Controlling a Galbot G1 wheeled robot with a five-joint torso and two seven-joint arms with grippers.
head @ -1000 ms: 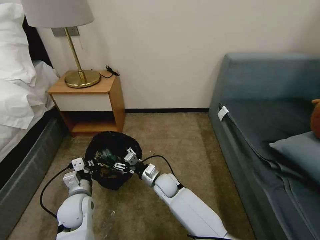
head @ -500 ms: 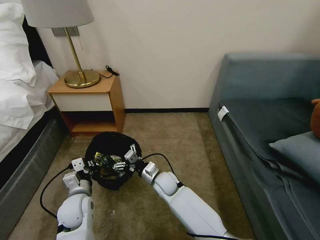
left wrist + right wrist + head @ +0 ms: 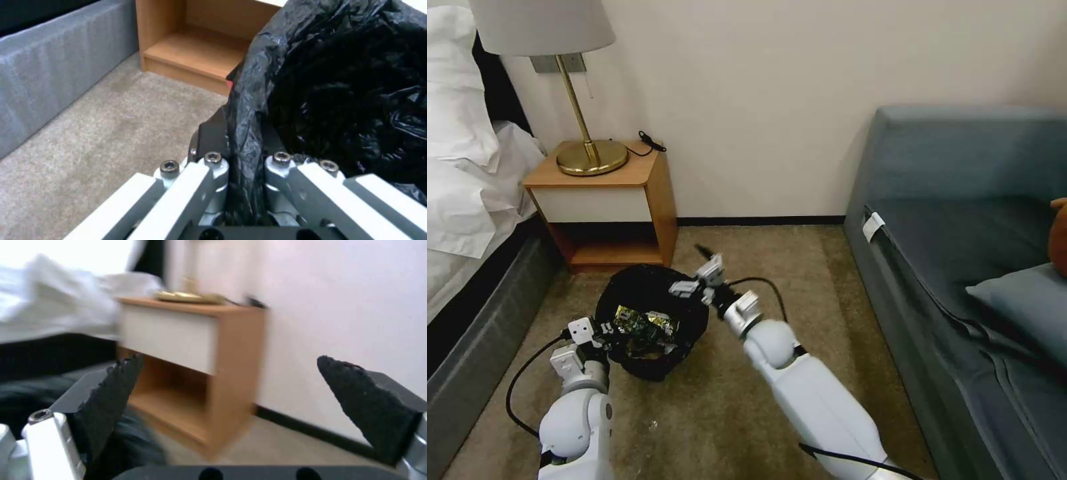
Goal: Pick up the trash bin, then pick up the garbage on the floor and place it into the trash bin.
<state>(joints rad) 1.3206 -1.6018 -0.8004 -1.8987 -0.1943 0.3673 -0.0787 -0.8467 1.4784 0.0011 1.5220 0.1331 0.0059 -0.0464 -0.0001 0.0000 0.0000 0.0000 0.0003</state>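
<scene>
In the head view, the trash bin (image 3: 650, 320) is seen on the floor (image 3: 800, 267) in front of the nightstand (image 3: 607, 200), gold-brown garbage (image 3: 644, 322) lying inside it, the left tool (image 3: 606, 328) at its near-left rim and the right tool (image 3: 700, 275) spread apart beyond its far-right edge. In the left wrist view, that tool (image 3: 242, 163) is shown clamped on the bin's crinkly black liner and rim, a soft, slippery film best gripped together with the stiff rim. In the right wrist view, the right tool (image 3: 231, 396) is shown wide apart and empty.

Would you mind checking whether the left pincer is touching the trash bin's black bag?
Touching. The left wrist view shows the left pincer shut on a fold of the black bag at the rim of the trash bin, with plastic pinched between its fingers.
</scene>
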